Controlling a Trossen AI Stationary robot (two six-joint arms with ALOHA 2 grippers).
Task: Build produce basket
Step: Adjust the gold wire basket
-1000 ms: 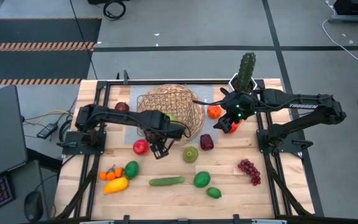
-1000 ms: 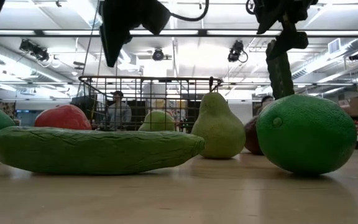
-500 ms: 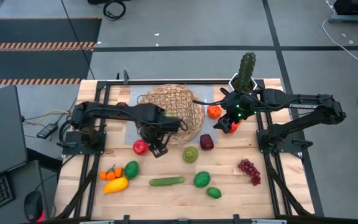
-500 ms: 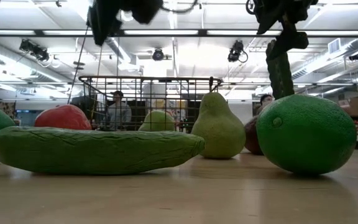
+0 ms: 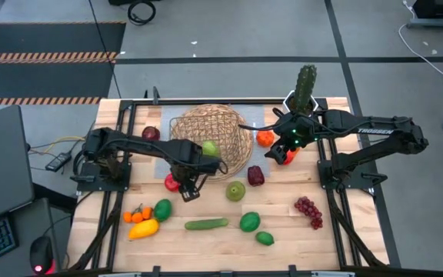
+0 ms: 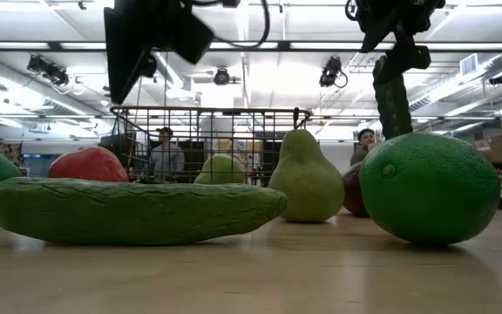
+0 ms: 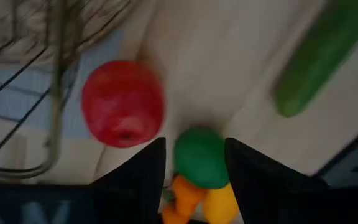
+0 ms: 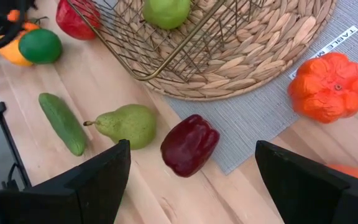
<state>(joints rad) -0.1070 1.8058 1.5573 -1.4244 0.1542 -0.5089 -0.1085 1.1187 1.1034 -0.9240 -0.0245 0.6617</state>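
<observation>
The tan woven basket (image 5: 229, 135) stands at the table's far middle on a grey mat, with a green fruit (image 5: 210, 148) inside it. My left gripper (image 5: 184, 188) is open and empty, above the table just right of a red apple (image 7: 123, 102) that lies in front of the basket's left side. My right gripper (image 5: 287, 150) is open and empty, right of the basket near an orange fruit (image 8: 328, 86). A dark red fruit (image 8: 189, 144) and a green pear (image 8: 126, 124) lie on the table in front of the basket.
A cucumber (image 5: 206, 224) and two limes (image 5: 250, 221) lie near the front edge. A green fruit (image 5: 162, 208), small oranges (image 5: 137, 215) and a yellow mango (image 5: 144, 228) lie front left. Purple grapes (image 5: 308, 209) lie right. A cactus (image 5: 306, 85) in a white pot stands far right.
My left gripper has moved from the basket's near rim toward the table's left edge and a little toward the near edge, ending beside the red apple. The green fruit in the basket, partly covered by the arm before, now shows more.
</observation>
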